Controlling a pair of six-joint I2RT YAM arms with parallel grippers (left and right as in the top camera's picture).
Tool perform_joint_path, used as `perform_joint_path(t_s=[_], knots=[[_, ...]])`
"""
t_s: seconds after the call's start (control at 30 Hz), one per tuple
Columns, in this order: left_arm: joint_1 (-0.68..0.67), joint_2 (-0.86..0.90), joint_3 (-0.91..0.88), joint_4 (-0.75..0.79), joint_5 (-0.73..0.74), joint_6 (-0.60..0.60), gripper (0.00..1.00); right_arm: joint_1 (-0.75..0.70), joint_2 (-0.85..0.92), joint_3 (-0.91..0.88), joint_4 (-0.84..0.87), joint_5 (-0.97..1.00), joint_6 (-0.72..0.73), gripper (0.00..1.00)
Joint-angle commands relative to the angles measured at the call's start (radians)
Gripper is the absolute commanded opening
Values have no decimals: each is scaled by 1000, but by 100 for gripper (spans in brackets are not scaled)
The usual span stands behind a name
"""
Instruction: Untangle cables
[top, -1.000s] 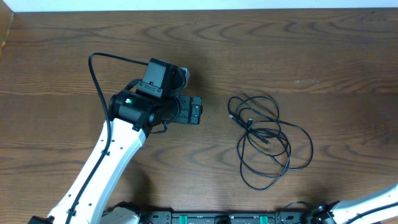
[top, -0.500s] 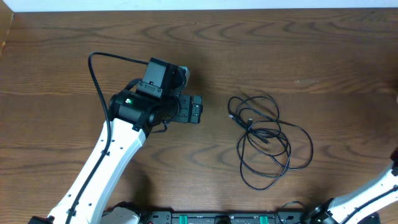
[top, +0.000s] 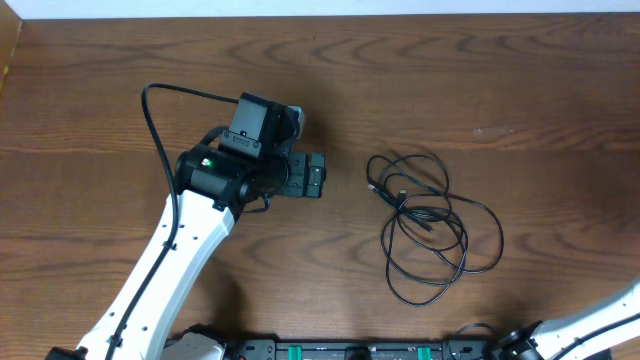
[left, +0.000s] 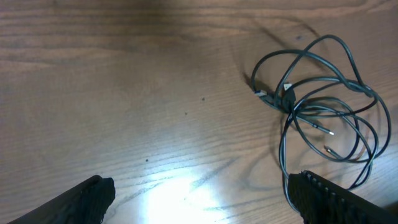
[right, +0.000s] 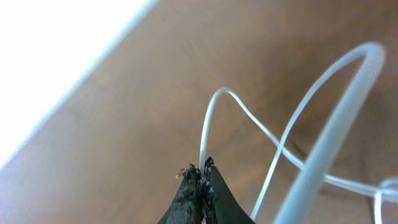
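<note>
Thin black cables (top: 430, 225) lie in a tangled loop pile right of the table's middle, small plugs showing in the knot. They also show in the left wrist view (left: 317, 118), ahead and to the right of my left gripper (left: 199, 199), which is open and empty above bare wood. In the overhead view the left gripper (top: 315, 177) sits just left of the pile. My right gripper (right: 200, 177) is shut on a white cable (right: 249, 112), which loops up from the fingertips above the table. The right gripper itself is outside the overhead view.
The left arm (top: 190, 230) reaches in from the bottom left with its thick black cable (top: 155, 120) arcing behind it. A piece of the right arm (top: 600, 325) shows at the bottom right corner. A white wall edge (top: 320, 8) borders the far side.
The right arm at the bottom right corner shifted, rising at the right edge and then dropping back lower. The left arm and the black cable pile have not moved.
</note>
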Motion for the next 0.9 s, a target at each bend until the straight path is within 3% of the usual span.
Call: perform_joint_path(t_s=[0.0, 0.43, 0.67, 0.87], knots=[[-2, -7, -7, 9, -14, 13, 95, -27, -41, 17, 67, -378, 203, 1], [-2, -7, -7, 25, -14, 13, 95, 30, -127, 17, 16, -313, 249, 1], [-2, -7, -7, 22, -14, 13, 95, -45, -126, 16, -228, 88, 108, 1], [-2, -7, -7, 23, -14, 13, 95, -87, -113, -21, -251, 293, 37, 1]])
